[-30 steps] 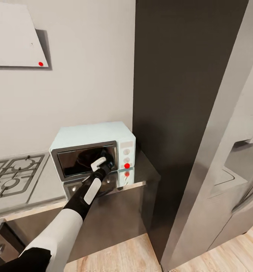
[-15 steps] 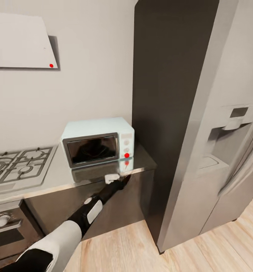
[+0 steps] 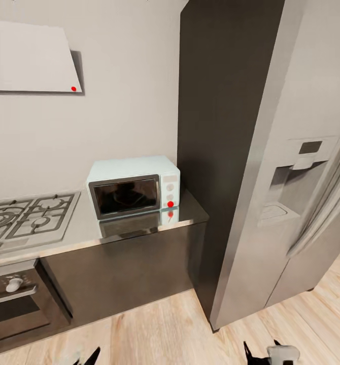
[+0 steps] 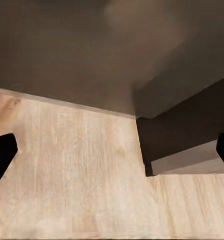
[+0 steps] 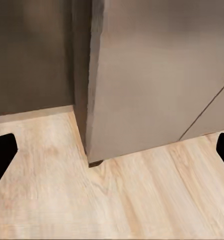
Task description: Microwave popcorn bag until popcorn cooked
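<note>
The mint-blue microwave (image 3: 134, 186), door closed, is sitting on a steel worktop (image 3: 83, 238) beside a grey fridge (image 3: 271, 177). The left gripper (image 4: 112, 155) and right gripper (image 5: 112, 155) are hanging spread apart, empty.

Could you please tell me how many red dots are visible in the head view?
3: one on the white wall panel at upper left, one on the microwave control panel, and its reflection on the steel worktop just below. Others may be hidden.

Black tool (image 5: 112, 152) fingertips (image 5: 1, 152), white wrist.
</note>
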You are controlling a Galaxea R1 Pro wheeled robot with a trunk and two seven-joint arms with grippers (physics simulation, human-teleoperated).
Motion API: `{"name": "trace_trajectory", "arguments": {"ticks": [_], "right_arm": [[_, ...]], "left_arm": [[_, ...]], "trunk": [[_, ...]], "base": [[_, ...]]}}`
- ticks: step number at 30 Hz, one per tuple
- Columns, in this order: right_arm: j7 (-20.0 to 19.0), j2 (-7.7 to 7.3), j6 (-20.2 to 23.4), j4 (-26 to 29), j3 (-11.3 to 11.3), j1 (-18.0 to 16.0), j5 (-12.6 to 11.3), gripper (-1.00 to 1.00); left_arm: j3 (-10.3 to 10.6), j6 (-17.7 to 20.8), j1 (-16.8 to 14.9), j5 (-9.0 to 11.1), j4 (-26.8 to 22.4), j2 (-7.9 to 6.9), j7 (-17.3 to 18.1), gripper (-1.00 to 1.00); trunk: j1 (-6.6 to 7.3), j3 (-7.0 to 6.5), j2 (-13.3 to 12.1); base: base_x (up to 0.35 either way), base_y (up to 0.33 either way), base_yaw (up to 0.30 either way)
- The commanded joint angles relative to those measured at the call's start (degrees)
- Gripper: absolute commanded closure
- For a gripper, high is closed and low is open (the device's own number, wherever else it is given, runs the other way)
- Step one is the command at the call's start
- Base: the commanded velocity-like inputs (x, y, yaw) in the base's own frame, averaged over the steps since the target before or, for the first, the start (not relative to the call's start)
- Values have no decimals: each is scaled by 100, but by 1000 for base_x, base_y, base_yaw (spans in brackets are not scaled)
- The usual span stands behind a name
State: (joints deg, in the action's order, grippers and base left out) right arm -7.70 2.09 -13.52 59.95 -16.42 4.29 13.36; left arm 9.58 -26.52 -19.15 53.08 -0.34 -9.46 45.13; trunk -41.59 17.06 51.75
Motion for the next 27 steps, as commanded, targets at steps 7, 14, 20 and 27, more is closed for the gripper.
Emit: {"name": "trace_trajectory", "arguments": {"ticks": [7,14,20,27], "right_arm": [[292,733,1865,2168,1557,-14,14,-100],[1217,791,3401,2226,3587,-932,-52,-100],[1802,791,3842,1696,3721,-2828,-111,-100],[2291,791,4723,639,3663,-4784,-1068,-100]], "left_arm": [[52,-124,413,634,33,20,-922,-100],[52,-125,421,638,25,32,-1035,-100],[59,-117,421,601,25,32,-1032,-100],[68,-60,656,586,34,111,-2319,-100]], "trunk": [[-1,6,5],[-1,1,5],[-1,-28,5],[-1,-35,5]], "base": [[0,0,0],[0,0,31],[0,0,265],[0,0,69]]}}
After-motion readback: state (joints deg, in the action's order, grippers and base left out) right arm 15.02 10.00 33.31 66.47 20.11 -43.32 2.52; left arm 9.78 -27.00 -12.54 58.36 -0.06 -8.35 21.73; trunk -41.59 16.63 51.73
